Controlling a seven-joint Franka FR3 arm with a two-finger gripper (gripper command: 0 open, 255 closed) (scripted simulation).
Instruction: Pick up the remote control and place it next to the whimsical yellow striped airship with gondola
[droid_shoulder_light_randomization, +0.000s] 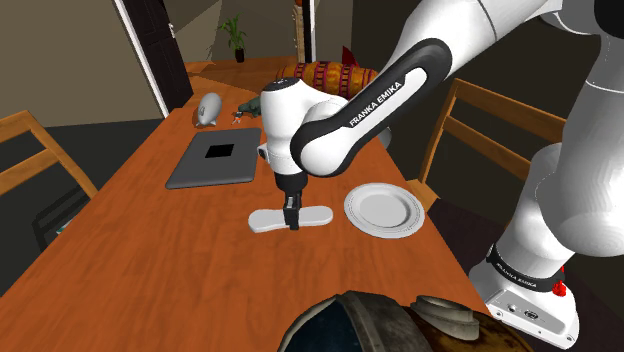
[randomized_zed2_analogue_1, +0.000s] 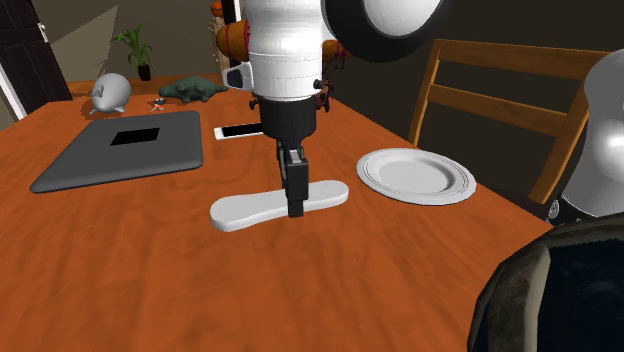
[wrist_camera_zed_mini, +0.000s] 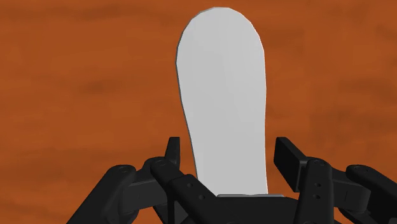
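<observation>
The remote control (droid_shoulder_light_randomization: 265, 220) (randomized_zed2_analogue_1: 245, 208) is a plain white, flat, elongated slab lying on the wooden table (droid_shoulder_light_randomization: 150, 250). My gripper (droid_shoulder_light_randomization: 292, 222) (randomized_zed2_analogue_1: 296, 205) (wrist_camera_zed_mini: 229, 156) is lowered straight down over its middle. The black fingers straddle its width, open, with a thin gap on each side. The remote (wrist_camera_zed_mini: 222, 95) stretches out ahead of the fingers and still rests on the wood. The yellow and red striped airship (droid_shoulder_light_randomization: 315, 73) (randomized_zed2_analogue_1: 230, 38) sits at the far end of the table, behind my arm.
A dark tablet (droid_shoulder_light_randomization: 212, 158) (randomized_zed2_analogue_1: 125, 148) lies beyond the remote and a white plate (droid_shoulder_light_randomization: 383, 209) (randomized_zed2_analogue_1: 415, 175) beside it. A grey figure (randomized_zed2_analogue_1: 110, 92), a green toy (randomized_zed2_analogue_1: 195, 90) and a white phone (randomized_zed2_analogue_1: 240, 131) are farther back. A chair (droid_shoulder_light_randomization: 480, 130) flanks the table.
</observation>
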